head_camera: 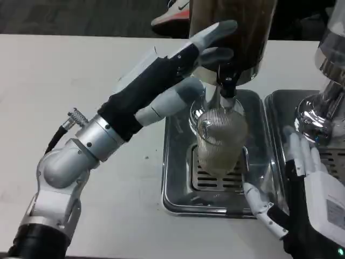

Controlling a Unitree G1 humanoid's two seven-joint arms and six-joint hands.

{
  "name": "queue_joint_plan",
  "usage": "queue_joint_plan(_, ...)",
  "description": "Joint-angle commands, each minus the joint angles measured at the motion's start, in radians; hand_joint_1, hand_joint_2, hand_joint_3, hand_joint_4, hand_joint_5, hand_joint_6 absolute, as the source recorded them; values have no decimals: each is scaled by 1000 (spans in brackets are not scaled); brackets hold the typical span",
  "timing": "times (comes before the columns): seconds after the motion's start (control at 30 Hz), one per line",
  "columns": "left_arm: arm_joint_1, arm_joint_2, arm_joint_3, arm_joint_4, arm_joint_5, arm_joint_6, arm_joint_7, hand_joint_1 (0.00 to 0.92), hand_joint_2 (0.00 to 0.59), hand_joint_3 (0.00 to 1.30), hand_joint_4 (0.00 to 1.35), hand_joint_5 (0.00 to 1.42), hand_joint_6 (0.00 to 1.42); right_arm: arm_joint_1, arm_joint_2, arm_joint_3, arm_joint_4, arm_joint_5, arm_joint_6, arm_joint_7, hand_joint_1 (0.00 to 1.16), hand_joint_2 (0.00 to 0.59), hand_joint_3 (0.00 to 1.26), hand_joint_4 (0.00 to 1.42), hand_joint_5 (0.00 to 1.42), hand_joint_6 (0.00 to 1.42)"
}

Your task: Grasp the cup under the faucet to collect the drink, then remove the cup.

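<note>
The clear ribbed plastic cup (220,141) stands on the steel drip tray (178,178) under the black faucet (227,86) of the brown glass drink dispenser (237,32). The left hand (186,67) reaches toward the faucet, holding nothing; the right hand (302,172) waits open beside the tray. Left running, the drink could overflow, and a loose grip could tip the cup.

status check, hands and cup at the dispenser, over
Left hand up at the dispenser, fingers near its faucet. Right hand open beside the tray. Ribbed clear cup under faucet, ungrasped. Path clear.
</note>
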Motion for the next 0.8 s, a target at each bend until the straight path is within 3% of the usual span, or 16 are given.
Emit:
queue_joint_plan(0.03,-60,-24,-5,33,29,-25,-33,0,79,87,0,158,106,14,10,-1,-6,-6,2,-17,291,357,0,0,0,49)
queue_joint_plan(0.37,-98,-59,-21,75,82,-59,-47,0,86,140,3,189,134,21,22,-1,-8,-9,6,-18,286,357,0,0,0,60)
queue_joint_plan(0.8,-34,-26,-41,-12,134,-100,-33,0,92,163,25,215,160,16,18,-8,-8,1,4,-4,284,357,0,0,0,63)
